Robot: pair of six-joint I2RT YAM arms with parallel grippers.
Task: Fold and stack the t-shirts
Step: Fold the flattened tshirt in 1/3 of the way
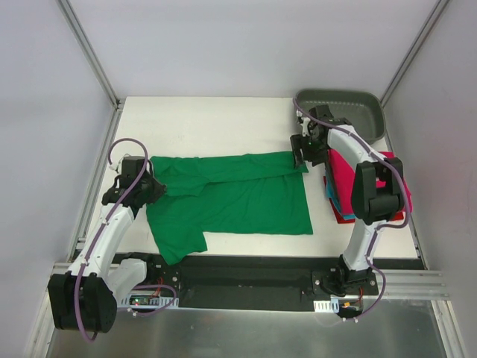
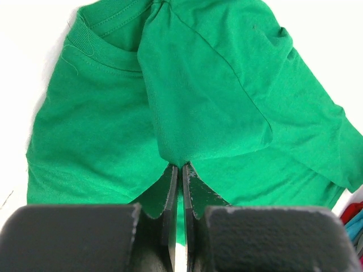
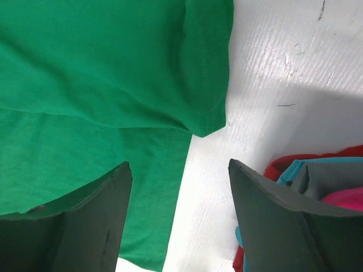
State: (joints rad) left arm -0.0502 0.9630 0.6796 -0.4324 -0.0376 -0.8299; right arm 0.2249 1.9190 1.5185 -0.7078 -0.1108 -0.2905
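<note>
L jaws shut on green tee (image 1: 238,205) fold; R jaws wide, empty. Risk: fold skewed by one-sided pull.

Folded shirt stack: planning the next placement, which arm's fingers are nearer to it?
Right. The right fingers stand open just beside the folded shirt stack, at the green t-shirt's corner; the left fingers pinch that shirt's opposite end, much farther off.

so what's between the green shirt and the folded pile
On the surface, just a bare strip of white table between the green shirt and the folded pile, clearest in the right wrist view.
</note>
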